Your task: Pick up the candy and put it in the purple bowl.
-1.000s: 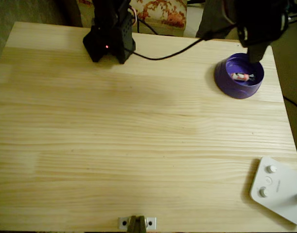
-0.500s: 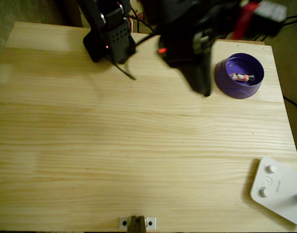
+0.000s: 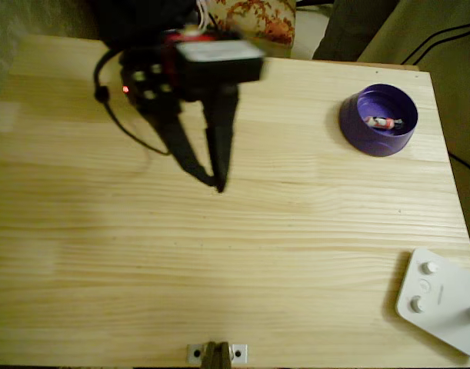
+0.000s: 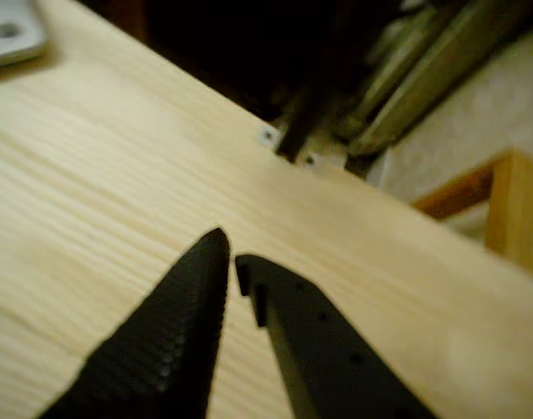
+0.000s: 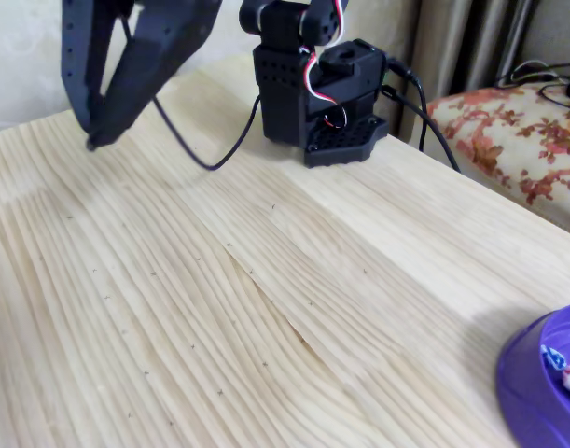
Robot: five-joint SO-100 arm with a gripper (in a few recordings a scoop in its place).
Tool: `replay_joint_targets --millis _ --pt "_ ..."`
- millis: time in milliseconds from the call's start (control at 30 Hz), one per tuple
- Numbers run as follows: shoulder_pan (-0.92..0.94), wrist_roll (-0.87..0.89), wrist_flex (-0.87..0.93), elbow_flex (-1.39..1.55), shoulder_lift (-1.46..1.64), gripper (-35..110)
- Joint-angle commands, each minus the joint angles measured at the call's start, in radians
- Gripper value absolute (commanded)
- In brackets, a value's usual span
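Task judged complete: candy [image 3: 381, 121] lies inside purple bowl [image 3: 356, 123], at far right corner of counter [image 3: 296, 254] in overhead view. Candy long axis roughly left-right in that view, twisted ends at either side. Gripper [image 3: 211, 179] well apart from bowl, above bare counter; jaws nearly clenched, empty. Nothing left but retreat.

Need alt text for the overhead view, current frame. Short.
The candy lies inside the purple bowl near the wooden table's top right corner. The black arm's gripper hangs over the table's upper left-middle, far from the bowl, fingers nearly together with nothing between them. A white device with round buttons sits at the bottom right edge.
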Motion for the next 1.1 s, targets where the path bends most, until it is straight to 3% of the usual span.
replay_joint_targets --millis 0,200,600,1067 --pt "0.072 0.149 0.002 0.130 0.268 0" --pt "0.187 0.250 0.044 0.319 0.509 0" --pt "0.288 0.247 0.123 0.558 0.816 0" --pt "0.291 0.247 0.130 0.566 0.830 0"
